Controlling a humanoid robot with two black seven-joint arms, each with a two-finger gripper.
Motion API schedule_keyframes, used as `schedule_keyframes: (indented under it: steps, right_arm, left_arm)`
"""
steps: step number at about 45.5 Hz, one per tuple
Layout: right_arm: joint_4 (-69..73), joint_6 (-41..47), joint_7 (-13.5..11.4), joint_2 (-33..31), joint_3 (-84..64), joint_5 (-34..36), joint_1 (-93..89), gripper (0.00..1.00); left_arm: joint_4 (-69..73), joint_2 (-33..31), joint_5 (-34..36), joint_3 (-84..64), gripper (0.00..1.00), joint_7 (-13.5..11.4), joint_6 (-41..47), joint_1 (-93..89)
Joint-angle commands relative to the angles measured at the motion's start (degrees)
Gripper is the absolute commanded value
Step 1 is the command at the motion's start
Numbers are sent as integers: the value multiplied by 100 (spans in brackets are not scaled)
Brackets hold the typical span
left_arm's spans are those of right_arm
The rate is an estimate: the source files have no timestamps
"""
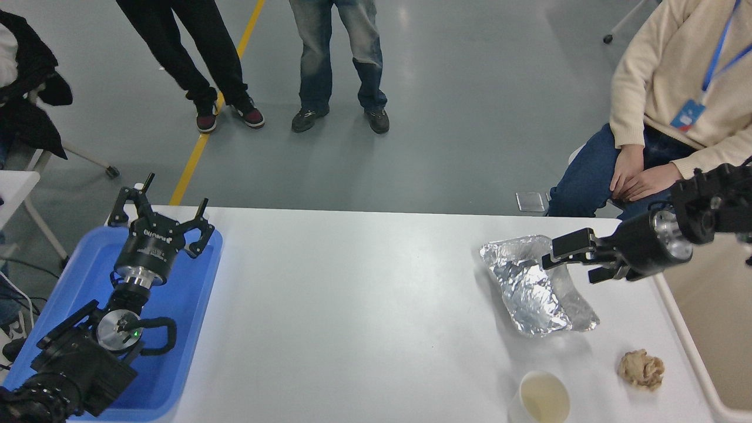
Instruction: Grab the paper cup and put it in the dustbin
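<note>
A long white table (364, 317) fills the lower half of the view from above, with grey floor beyond its far edge. At the right edge stands a large beige dustbin (687, 346), its thick rim running down the picture's side and its inside partly cut off by the frame. On the table's left end lies a flat blue tray (194, 305), and over it hangs the left arm, parked at the lower left, with the left gripper (160, 220) pointing away from the camera, its black fingers spread wide and holding nothing. The right arm comes in from the right edge above the dustbin and reaches leftward; the right gripper (578, 258) hovers at the far right corner of a crumpled silver foil tray (531, 288), its fingers apart and empty. Near the table's front edge, well apart from that gripper, the paper cup (543, 399) stands upright, white outside and cream inside, partly cut off at the bottom of the view. Just to its right lies a small crumpled tan paper ball (641, 369). Beyond the table, a seated person in a cream sweater (675, 76) rests both hands on their lap, and two people's legs (335, 59) stand farther back.
</note>
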Motion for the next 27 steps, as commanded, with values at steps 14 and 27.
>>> schedule_keyframes:
  steps: [14, 27]
  right_arm:
    - [973, 1176, -751, 279, -282, -670, 2298, 100]
    - [991, 1176, -1691, 261, -520, 474, 3037, 100]
  left_arm:
    - [0, 15, -1, 0, 100, -3, 0, 0]
    - [0, 15, -10, 0, 100, -3, 0, 0]
